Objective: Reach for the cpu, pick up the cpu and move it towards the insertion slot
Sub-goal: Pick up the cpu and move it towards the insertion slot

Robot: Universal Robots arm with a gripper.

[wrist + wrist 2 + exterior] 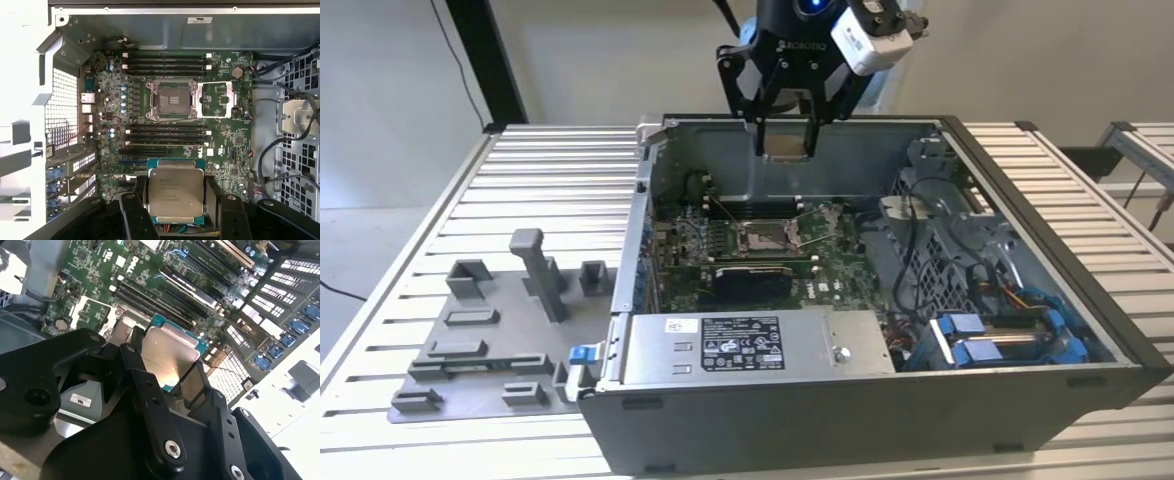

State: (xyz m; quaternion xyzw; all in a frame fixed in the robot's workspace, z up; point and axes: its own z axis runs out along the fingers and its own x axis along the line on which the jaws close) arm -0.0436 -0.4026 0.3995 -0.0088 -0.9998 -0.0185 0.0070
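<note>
My gripper (pixel 786 140) hangs above the back of the open computer case, shut on the cpu (pixel 786 146). The cpu (pixel 176 192) is a flat square plate with a silvery top and green edge, held between the black fingers (pixel 216 200) in both wrist views, where the cpu (pixel 167 357) faces the camera. The insertion slot (pixel 172 100) is a square socket with a silver metal frame in the middle of the green motherboard. In the exterior view the insertion slot (pixel 762 238) lies below and in front of the gripper.
The case walls (pixel 654 170) surround the motherboard. A power supply box (pixel 740 345) sits at the case front, with cables and blue drive bays (pixel 987 335) at the exterior view's right. A grey plastic tray (pixel 494 330) with blocks and posts lies at the left.
</note>
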